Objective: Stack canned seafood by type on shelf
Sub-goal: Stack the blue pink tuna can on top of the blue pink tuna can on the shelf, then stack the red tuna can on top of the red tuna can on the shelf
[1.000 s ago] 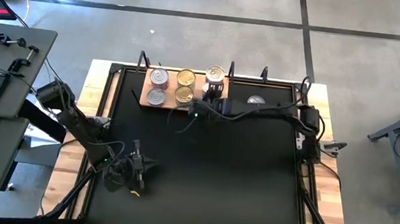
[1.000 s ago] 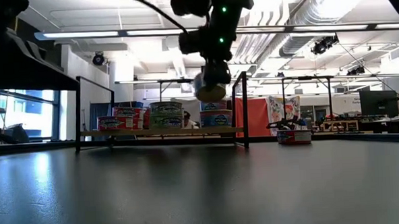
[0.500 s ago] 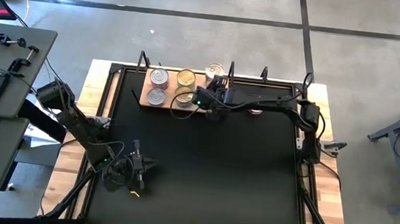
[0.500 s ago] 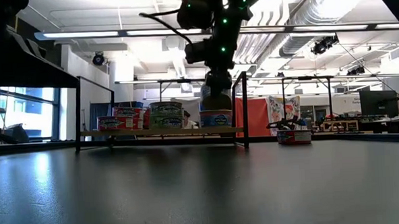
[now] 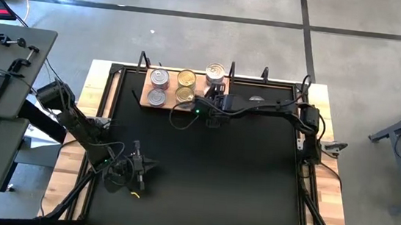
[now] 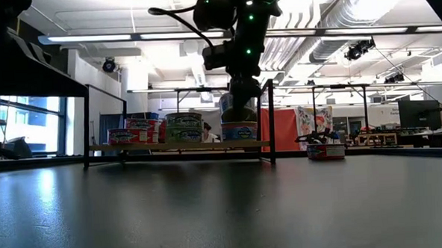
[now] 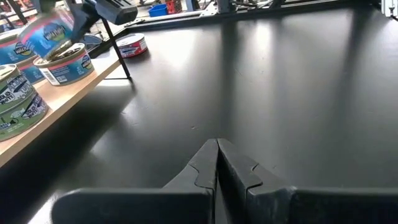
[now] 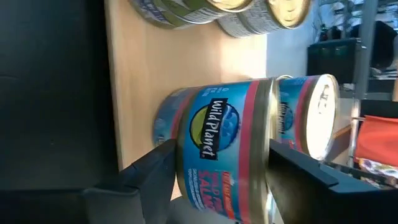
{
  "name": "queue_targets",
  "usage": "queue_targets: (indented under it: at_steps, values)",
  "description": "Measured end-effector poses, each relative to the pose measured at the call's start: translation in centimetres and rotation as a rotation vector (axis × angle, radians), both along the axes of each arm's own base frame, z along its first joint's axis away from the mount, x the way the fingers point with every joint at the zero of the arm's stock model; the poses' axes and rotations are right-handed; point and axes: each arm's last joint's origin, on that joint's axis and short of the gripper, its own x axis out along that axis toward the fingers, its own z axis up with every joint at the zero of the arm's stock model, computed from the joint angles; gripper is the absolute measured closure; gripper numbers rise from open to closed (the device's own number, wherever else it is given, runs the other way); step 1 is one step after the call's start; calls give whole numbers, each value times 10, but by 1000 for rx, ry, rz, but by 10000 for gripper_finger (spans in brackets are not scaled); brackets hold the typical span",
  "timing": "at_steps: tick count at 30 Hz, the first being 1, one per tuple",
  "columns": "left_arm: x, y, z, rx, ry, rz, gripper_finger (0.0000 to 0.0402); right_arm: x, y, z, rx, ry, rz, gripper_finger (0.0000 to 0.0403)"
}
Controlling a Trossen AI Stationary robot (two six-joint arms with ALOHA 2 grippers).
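My right gripper (image 5: 213,99) is at the right end of the light wooden shelf (image 5: 172,86), shut on a blue tin of canned seafood with pink bands (image 8: 217,149). The tin hangs a little tilted above another blue tin (image 6: 239,131). A third blue tin (image 8: 311,112) stands just beyond it. Gold-lidded tins (image 5: 185,85) and silver-lidded tins (image 5: 159,85) stand on the shelf's left part. My left gripper (image 7: 217,163) hangs shut over the black mat (image 5: 202,172) at the near left, touching nothing. My right gripper has the blue tin between its two fingers, one finger (image 8: 158,171) at the bottom rim (image 8: 180,140) and the other (image 8: 298,174) at the lid's rim (image 8: 270,143). The fingers come slanting down from the table's right. The tin is still held, a little tilted, just over the tin below.
A red-sided tin (image 6: 327,151) lies on the mat to the right of the shelf, partly under my right arm in the high view. Metal posts (image 6: 270,122) stand at the shelf's ends. The wide mat in front of the shelf is bare.
My right gripper has turned and sunk a little at the shelf's right end. The blue tin, tilted a second ago with a gold face toward the low camera, is now nearer upright and lower, still held just over the tin beneath.
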Motion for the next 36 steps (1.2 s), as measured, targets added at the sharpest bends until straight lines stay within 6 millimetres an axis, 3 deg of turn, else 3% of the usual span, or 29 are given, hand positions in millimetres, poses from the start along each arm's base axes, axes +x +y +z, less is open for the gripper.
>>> queue_targets:
  at_steps: [8,21,28,32,36]
  values:
    - [0,0,0,-2,0,-1,399,-1,1,-1,27,-5,-14,152]
    - [1,-1,1,-14,-11,-1,399,2,1,23,-21,-77,-88,151]
    - [1,-1,1,-16,-12,-1,399,0,-2,25,-37,-98,-136,151]
    - [1,-1,1,-16,-12,-1,399,-3,20,42,38,-158,-71,151]
    - [1,-1,1,-19,-13,-2,399,-14,58,67,314,-216,105,151]
